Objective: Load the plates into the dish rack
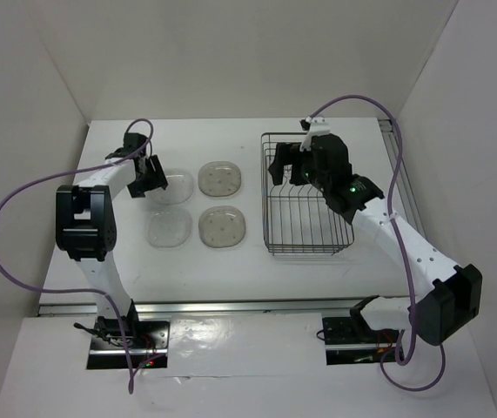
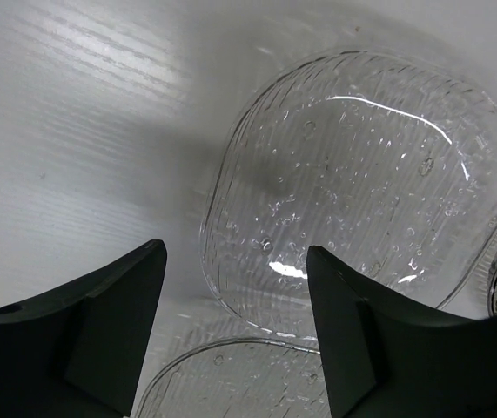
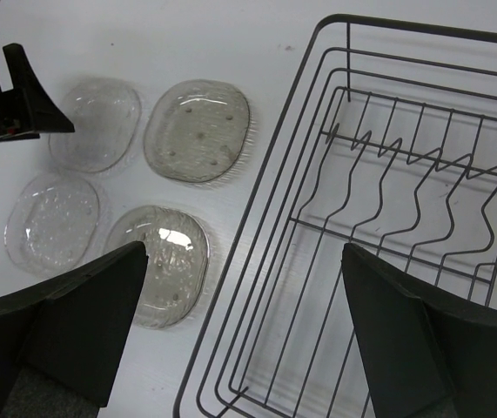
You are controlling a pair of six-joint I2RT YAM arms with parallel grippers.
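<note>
Shows a white table (image 1: pixel 231 270) with the dark wire dish rack (image 1: pixel 305 222) on its right, long side running near to far. Left of it, flat in a square: far clear plate (image 1: pixel 171 185), near clear plate (image 1: pixel 168 229), far smoky plate (image 1: pixel 220 179), near smoky plate (image 1: pixel 222 227). Left gripper (image 2: pixel 235 252) low over the far clear plate, fingers apart, rim between them. Right gripper (image 3: pixel 241 261) above the rack, fingers wide apart.

Smoky dotted plates (image 3: pixel 198 131) (dark rack (image 3: pixel 348 70))

Top camera looked down from above and behind, whole table (image 1: pixel 231 266) in view, left wrist camera close over a clear plate (image 2: pixel 361 174), right wrist camera higher, shared plates (image 3: pixel 198 131) and dish rack (image 3: pixel 387 218) with top.
</note>
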